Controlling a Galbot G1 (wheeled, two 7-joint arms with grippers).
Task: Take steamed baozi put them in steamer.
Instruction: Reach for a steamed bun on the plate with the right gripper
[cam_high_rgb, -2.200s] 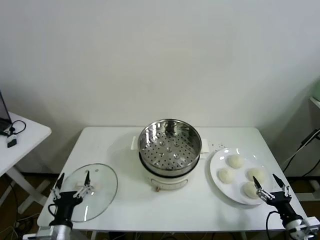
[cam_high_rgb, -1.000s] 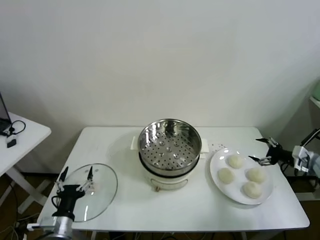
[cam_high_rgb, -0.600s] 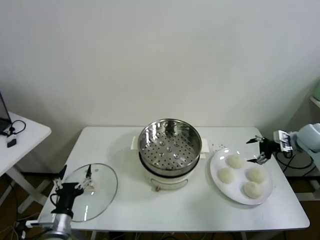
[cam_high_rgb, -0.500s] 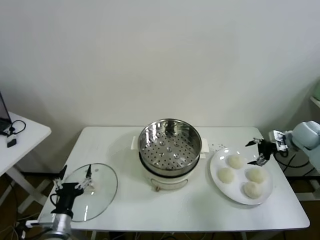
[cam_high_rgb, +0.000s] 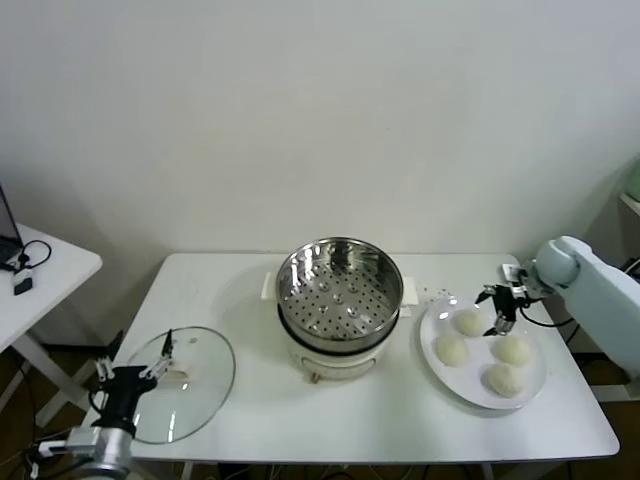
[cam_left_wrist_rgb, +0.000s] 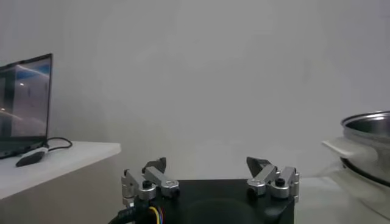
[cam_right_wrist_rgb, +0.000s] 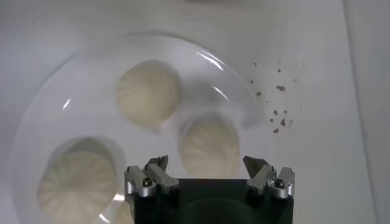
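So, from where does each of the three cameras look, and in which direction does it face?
Head view: from the robot's head, forward and down at the table, steamer, glass lid and plate; both arms show.
Left wrist view: on the left arm, facing level past the open left gripper toward the wall.
Right wrist view: on the right arm, straight down over the open right gripper at the baozi.
Shared: head and right wrist views both show the plate of baozi.

I see four cream-white domed baozi on the right; shiny perforated steel steamer stands empty mid-table.
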